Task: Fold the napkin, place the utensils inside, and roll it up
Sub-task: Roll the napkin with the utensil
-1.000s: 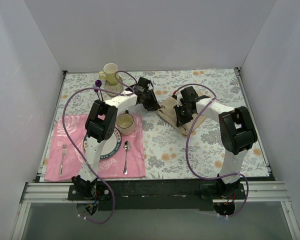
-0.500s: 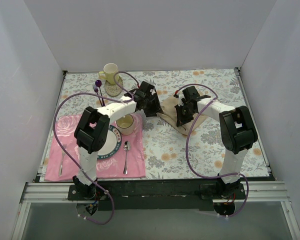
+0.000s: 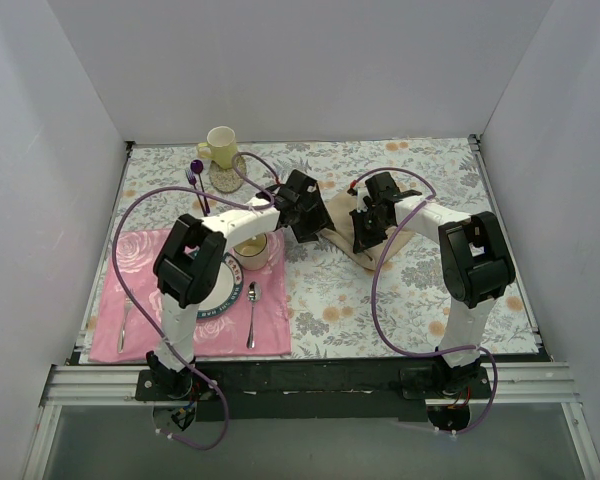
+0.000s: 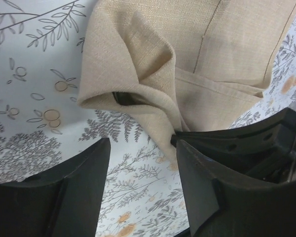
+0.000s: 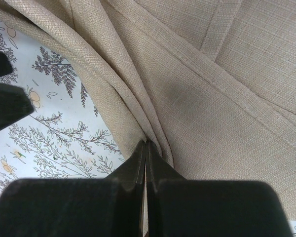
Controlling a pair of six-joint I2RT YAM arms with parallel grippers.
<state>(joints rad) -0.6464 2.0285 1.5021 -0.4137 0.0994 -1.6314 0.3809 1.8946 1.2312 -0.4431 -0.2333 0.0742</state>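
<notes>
Napkin (image 5: 227, 74) fold in clenched right jaws; left jaws apart and empty just beside.

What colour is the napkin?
The napkin is plain beige-tan with no pattern. The right wrist view shows it best.

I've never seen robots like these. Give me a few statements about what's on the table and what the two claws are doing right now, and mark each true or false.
1. The right gripper is pinched shut on the napkin. True.
2. The left gripper is clamped on the napkin. False: its jaws stand apart, with no cloth between them.
3. The spoon lies on the pink placemat, beside the plate. True.
4. The napkin lies on the pink placemat. False: it lies on the floral tablecloth.
5. A yellow mug stands at the far side. True.
</notes>
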